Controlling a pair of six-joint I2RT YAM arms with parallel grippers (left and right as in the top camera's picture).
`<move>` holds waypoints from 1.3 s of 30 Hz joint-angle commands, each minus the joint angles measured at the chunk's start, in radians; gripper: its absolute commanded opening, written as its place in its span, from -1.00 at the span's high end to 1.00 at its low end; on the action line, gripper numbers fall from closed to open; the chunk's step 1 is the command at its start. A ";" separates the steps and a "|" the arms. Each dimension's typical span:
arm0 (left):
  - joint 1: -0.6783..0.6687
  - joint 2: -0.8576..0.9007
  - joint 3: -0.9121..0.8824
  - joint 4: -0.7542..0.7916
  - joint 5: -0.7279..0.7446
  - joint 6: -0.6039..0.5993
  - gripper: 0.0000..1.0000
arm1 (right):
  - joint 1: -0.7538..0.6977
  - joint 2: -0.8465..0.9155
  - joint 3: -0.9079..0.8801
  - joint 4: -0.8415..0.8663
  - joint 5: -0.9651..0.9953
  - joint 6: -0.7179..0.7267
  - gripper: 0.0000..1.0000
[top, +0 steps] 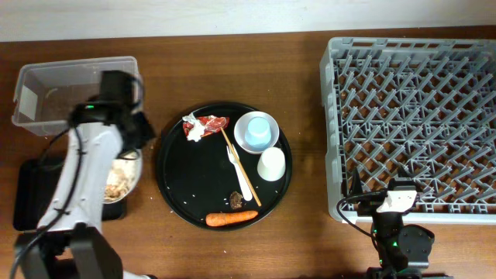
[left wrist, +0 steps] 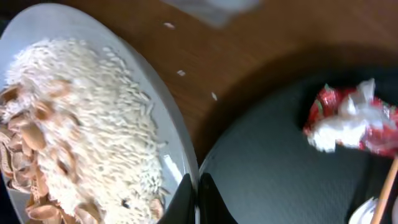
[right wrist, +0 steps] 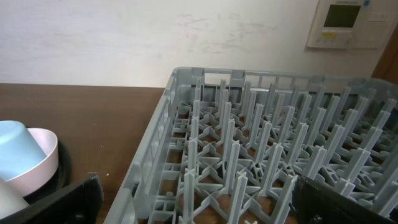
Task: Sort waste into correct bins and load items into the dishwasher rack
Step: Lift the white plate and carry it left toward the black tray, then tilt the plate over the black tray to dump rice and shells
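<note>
My left gripper [left wrist: 198, 200] is shut on the rim of the white plate [left wrist: 163, 118], which carries beige rice-like scraps [left wrist: 81, 124]. In the overhead view the plate [top: 133, 180] hangs partly over the shallow black tray [top: 31, 194], below the clear tub [top: 70, 89]. The round black tray [top: 194, 178] holds the red-and-white wrapper with white tissue [top: 203, 125], a light blue cup [top: 256, 132] in a white bowl, a small white cup [top: 271, 163], chopsticks and a fork [top: 240, 170], and a carrot [top: 231, 218]. My right gripper [right wrist: 199, 205] is open and empty at the grey rack's [top: 411, 116] front-left corner.
A small brown scrap [top: 235, 201] lies on the round tray above the carrot. A few rice grains [left wrist: 180, 73] lie on the wooden table between plate and round tray. The wall is behind the rack, with a panel [right wrist: 345, 22] on it.
</note>
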 commanded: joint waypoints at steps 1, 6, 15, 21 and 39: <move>0.123 -0.028 0.025 0.028 0.143 0.069 0.98 | -0.006 -0.008 -0.006 -0.003 0.008 -0.006 -0.97; 0.294 -0.027 0.023 0.066 0.301 0.109 0.98 | -0.006 -0.008 -0.006 -0.003 0.008 -0.006 -0.97; 0.586 -0.025 0.011 0.074 0.644 0.122 0.98 | -0.006 -0.008 -0.006 -0.003 0.008 -0.006 -0.97; 0.691 -0.024 -0.054 0.174 0.940 0.161 0.98 | -0.006 -0.008 -0.006 -0.003 0.008 -0.006 -0.97; 0.851 -0.023 -0.093 0.121 1.278 0.179 0.98 | -0.006 -0.008 -0.006 -0.003 0.008 -0.006 -0.97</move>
